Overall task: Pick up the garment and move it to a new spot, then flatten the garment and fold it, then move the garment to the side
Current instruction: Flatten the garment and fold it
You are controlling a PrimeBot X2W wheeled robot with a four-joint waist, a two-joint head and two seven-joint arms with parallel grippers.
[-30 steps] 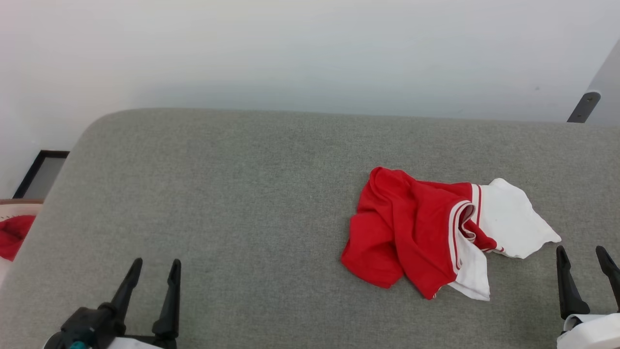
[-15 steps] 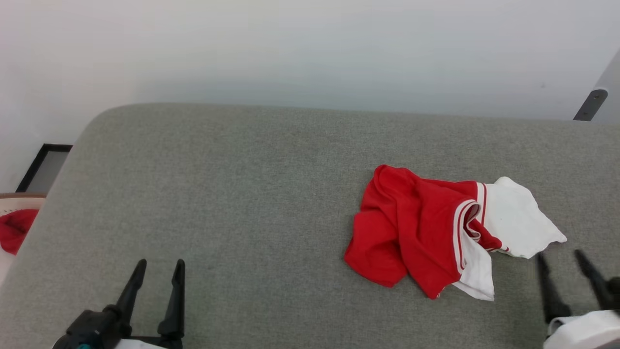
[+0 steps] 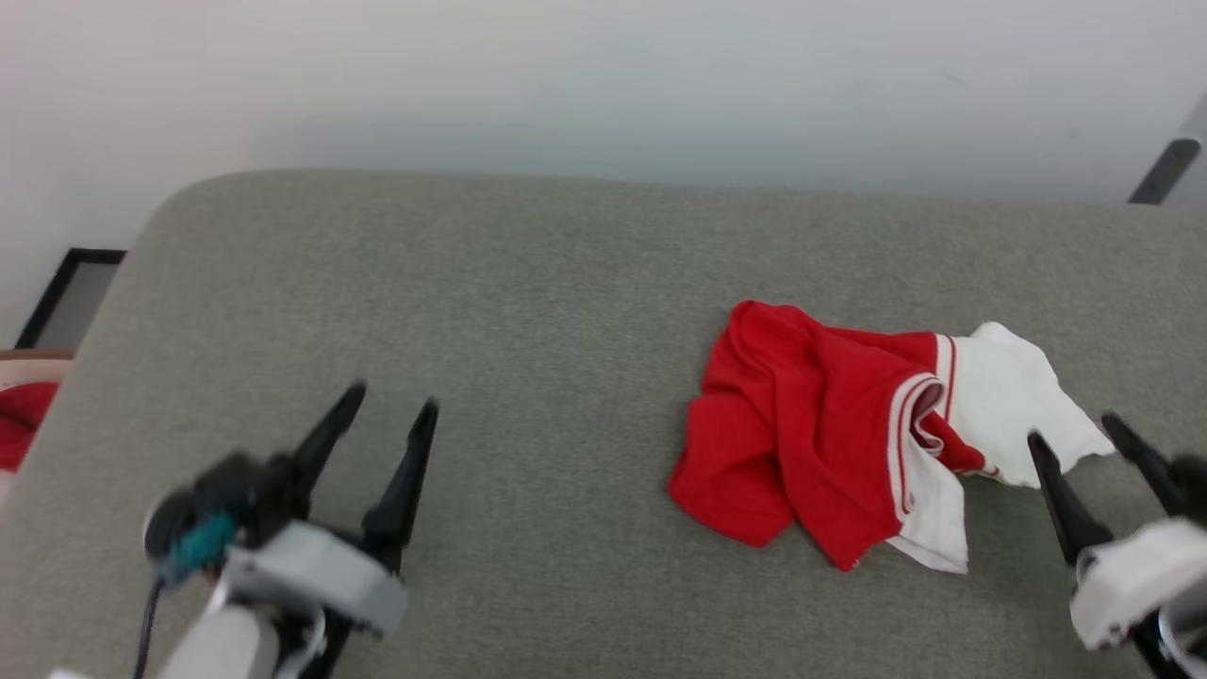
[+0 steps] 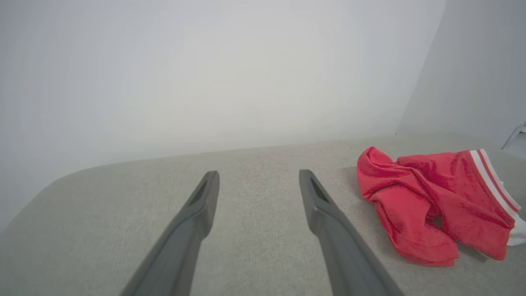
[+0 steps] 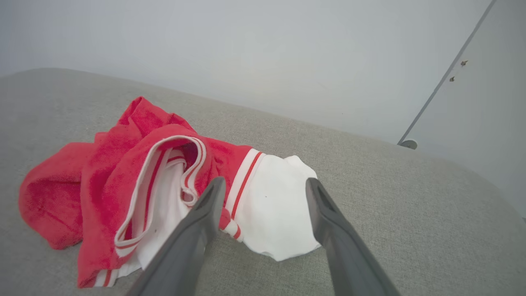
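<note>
Red soft cloth, the garment (image 3: 830, 443), is seen crumpled on the right of the worktop (image 3: 528, 311). Light, limp handling is expected; the white sleeve end (image 3: 1000, 415) beside the right claw (image 3: 1073, 429) is judged the best hold. Both it and the left claw (image 3: 393, 397) are spread apart, empty.

This looks like a bare test room or lab: a plain white wall (image 3: 603, 85) rises behind a wide desk (image 3: 528, 283) covered in grey cloth, with a white screwed panel (image 5: 485, 102) beside.
</note>
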